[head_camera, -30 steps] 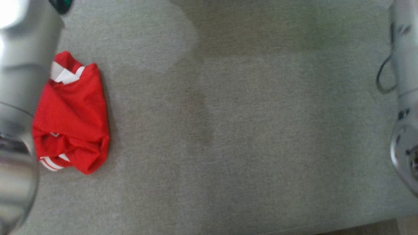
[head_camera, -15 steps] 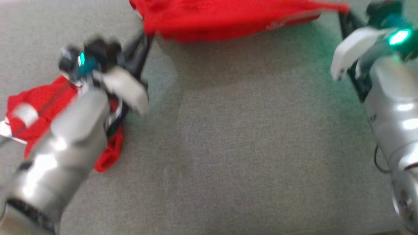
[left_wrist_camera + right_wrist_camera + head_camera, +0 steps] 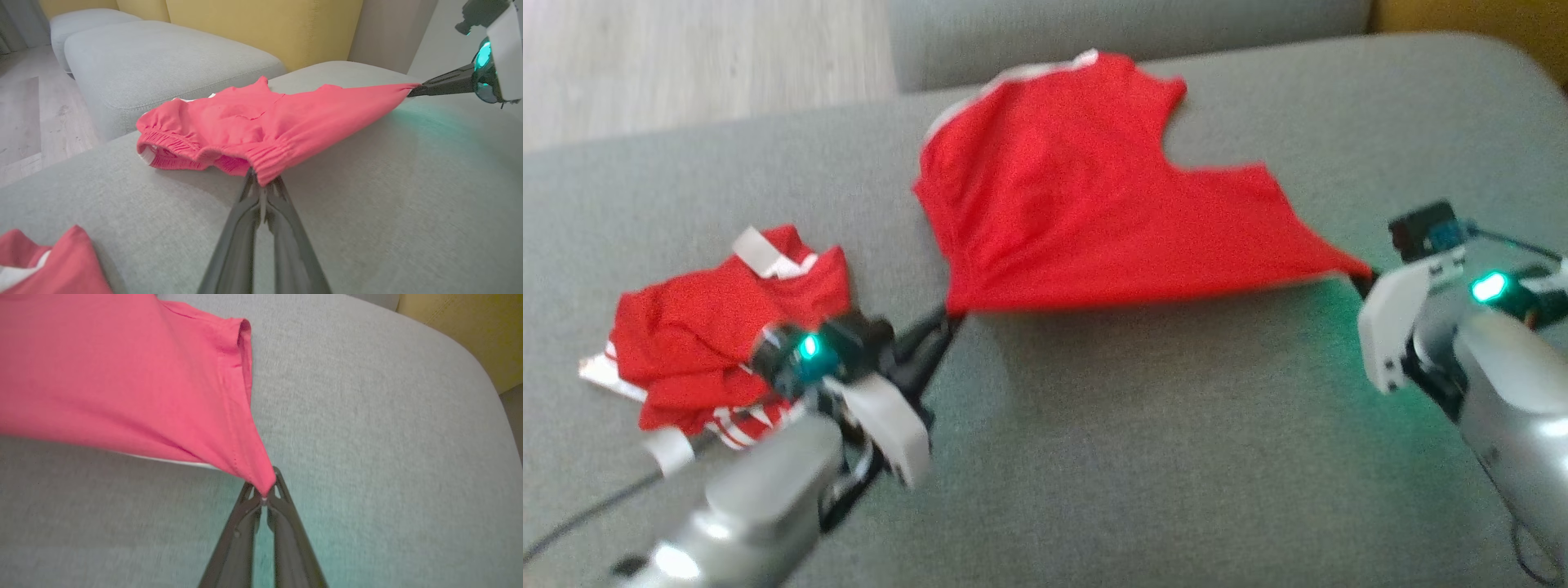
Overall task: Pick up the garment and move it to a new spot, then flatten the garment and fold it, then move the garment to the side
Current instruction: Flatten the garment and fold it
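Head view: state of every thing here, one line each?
red shorts: pulled taut between both tools, near edge lifted, far part apparently on the cushion.
left tool: shut on red shorts, at the elastic waistband.
right tool: shut on red shorts, at a corner.
second red garment: bunched heap, lying free beside the left tool.
cushion: grey, bears both garments.

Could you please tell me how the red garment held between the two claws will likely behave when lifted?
The red garment is probably floppy: taut only between the left claw and right claw, its far part drapes on the cushion. It seems light, since two corner pinches carry it. The gathered waistband may stretch.
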You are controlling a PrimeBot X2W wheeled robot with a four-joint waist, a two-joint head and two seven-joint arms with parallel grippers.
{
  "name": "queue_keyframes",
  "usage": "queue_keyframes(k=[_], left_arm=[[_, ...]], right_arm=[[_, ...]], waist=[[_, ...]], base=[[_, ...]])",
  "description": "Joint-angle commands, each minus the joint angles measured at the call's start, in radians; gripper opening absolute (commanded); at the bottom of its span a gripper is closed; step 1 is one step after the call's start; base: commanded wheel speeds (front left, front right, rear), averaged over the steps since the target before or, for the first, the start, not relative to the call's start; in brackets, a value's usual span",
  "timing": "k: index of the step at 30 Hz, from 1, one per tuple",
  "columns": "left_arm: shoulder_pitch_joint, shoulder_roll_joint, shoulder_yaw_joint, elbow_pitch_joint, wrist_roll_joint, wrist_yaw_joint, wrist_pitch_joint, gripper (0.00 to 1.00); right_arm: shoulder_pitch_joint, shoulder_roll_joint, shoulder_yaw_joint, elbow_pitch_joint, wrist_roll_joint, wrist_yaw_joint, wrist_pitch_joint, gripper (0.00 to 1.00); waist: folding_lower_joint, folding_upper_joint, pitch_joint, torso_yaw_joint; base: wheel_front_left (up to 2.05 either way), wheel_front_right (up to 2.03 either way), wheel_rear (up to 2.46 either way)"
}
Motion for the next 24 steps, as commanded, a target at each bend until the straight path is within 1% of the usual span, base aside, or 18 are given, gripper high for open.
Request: queue_keyframes(k=[1, 4, 8, 12, 15, 17, 19, 21, 24], left_arm=[[-0.019, 0.04, 0.034, -0.02, -0.01, 0.011, -0.005, 0.0], [0.036, 0.048, 0.018, -0.075, -0.019, 0.031, 0.011, 0.0], [0.107, 0.071, -0.007, -0.16, -0.023, 0.065, 0.034, 0.0], [0.168, 0.095, -0.032, -0.268, -0.031, 0.096, 0.069, 0.0], [0.202, 0.114, -0.049, -0.349, -0.034, 0.12, 0.099, 0.0], [0.215, 0.124, -0.053, -0.394, -0.039, 0.136, 0.115, 0.0], [0.214, 0.133, -0.048, -0.428, -0.038, 0.156, 0.123, 0.0], [0.204, 0.137, -0.033, -0.45, -0.037, 0.181, 0.126, 0.0], [0.177, 0.143, -0.011, -0.471, -0.036, 0.205, 0.132, 0.0]], right_arm=[[0.004, -0.04, 0.013, -0.025, 0.018, -0.001, 0.004, 0.0], [0.051, -0.133, 0.086, -0.128, 0.098, -0.001, 0.041, 0.0], [0.115, -0.244, 0.136, -0.243, 0.195, -0.001, 0.096, 0.0], [0.175, -0.352, 0.148, -0.341, 0.255, -0.001, 0.143, 0.0], [0.215, -0.411, 0.128, -0.409, 0.289, -0.001, 0.163, 0.0], [0.232, -0.436, 0.104, -0.446, 0.293, -0.001, 0.159, 0.0], [0.239, -0.446, 0.074, -0.483, 0.284, -0.001, 0.14, 0.0], [0.239, -0.442, 0.037, -0.507, 0.264, -0.001, 0.112, 0.0], [0.223, -0.422, -0.016, -0.518, 0.213, -0.001, 0.081, 0.0]], waist=[[0.0002, -0.0001, -0.037, -0.01], [0.0002, -0.0001, -0.065, -0.012], [0.0002, -0.0001, -0.104, -0.023], [0.0002, -0.0001, -0.122, -0.028], [0.0002, -0.0001, -0.127, -0.034], [0.0002, -0.0001, -0.125, -0.038], [0.0002, -0.0001, -0.119, -0.038], [0.0002, -0.0001, -0.106, -0.034], [0.0002, -0.0001, -0.079, -0.022]], base=[[0.0, 0.0, 0.0], [0.0, 0.0, 0.0], [0.0, 0.0, 0.0], [0.0, 0.0, 0.0], [0.0, 0.0, 0.0], [0.0, 0.0, 0.0], [0.0, 0.0, 0.0], [0.0, 0.0, 0.0], [0.0, 0.0, 0.0]])
